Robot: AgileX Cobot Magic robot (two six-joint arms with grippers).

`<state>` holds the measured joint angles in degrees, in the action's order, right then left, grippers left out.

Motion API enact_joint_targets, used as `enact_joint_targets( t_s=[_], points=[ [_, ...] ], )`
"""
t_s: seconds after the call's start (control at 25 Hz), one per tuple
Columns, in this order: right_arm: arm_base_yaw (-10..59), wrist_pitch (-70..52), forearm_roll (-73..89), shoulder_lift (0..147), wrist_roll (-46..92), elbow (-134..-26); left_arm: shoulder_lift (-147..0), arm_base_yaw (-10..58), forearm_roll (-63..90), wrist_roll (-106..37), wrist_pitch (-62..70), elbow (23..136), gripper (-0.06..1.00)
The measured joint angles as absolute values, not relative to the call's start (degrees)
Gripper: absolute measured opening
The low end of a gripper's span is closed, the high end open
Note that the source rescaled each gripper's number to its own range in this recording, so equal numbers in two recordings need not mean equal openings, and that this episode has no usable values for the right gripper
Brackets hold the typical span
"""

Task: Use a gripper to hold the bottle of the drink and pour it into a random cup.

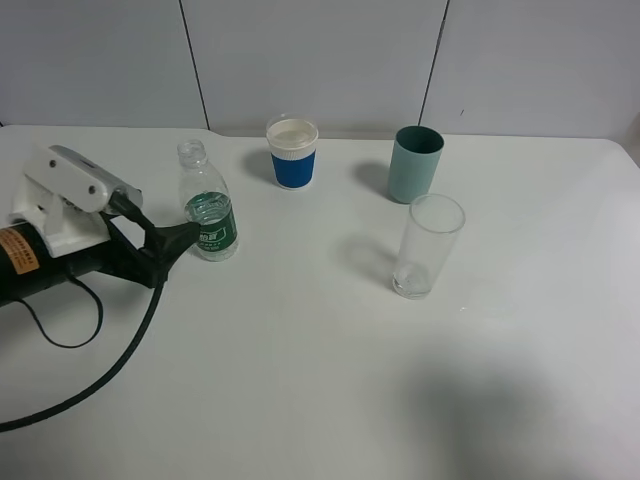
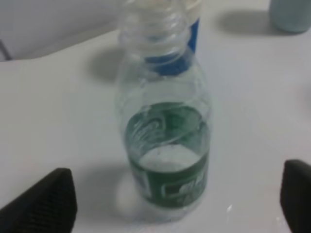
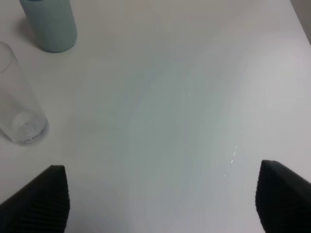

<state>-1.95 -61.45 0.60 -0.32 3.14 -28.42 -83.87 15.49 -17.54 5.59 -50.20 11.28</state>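
The small clear bottle (image 1: 207, 215) with a dark green label stands upright on the white table (image 1: 300, 350), left of the middle. A little clear drink (image 2: 167, 160) lies in its lower part. My left gripper (image 1: 182, 240) is open and level with the label, its black fingers (image 1: 172, 243) just left of the bottle. In the left wrist view the bottle (image 2: 165, 145) stands between the two spread fingertips (image 2: 43, 204), apart from both. The white paper cup with the blue band (image 1: 293, 153) stands behind the bottle. My right gripper (image 3: 160, 204) is open and empty over bare table.
A teal cup (image 1: 416, 163) stands at the back right, with a tall empty clear glass (image 1: 425, 245) in front of it. Both show in the right wrist view, the teal cup (image 3: 51, 24) and the glass (image 3: 17, 102). The left arm's loose black cable (image 1: 120, 360) trails over the front left.
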Motion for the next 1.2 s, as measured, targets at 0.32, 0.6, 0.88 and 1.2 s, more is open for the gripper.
enact_joint_targets(
  t_s=[0.32,0.6,0.88,1.2],
  points=[
    [-1.9,-61.4,0.6,-0.3,3.1,-28.4,-64.3,15.5,-16.9,15.3,-23.7,14.8,0.64],
    [-1.9,-61.4,0.6,-0.3,3.1,-28.4,-53.5,15.5,-16.9,18.1,9.7,29.8,0.64],
    [-1.9,-61.4,0.6,-0.3,3.1,-28.4,-47.4,15.5,-16.9,18.0,39.1,45.1,0.64],
    [-1.9,-61.4,0.6,-0.3,3.1,-28.4,-36.6,15.5,-18.7,16.7,60.6,53.4,0.64]
  ],
)
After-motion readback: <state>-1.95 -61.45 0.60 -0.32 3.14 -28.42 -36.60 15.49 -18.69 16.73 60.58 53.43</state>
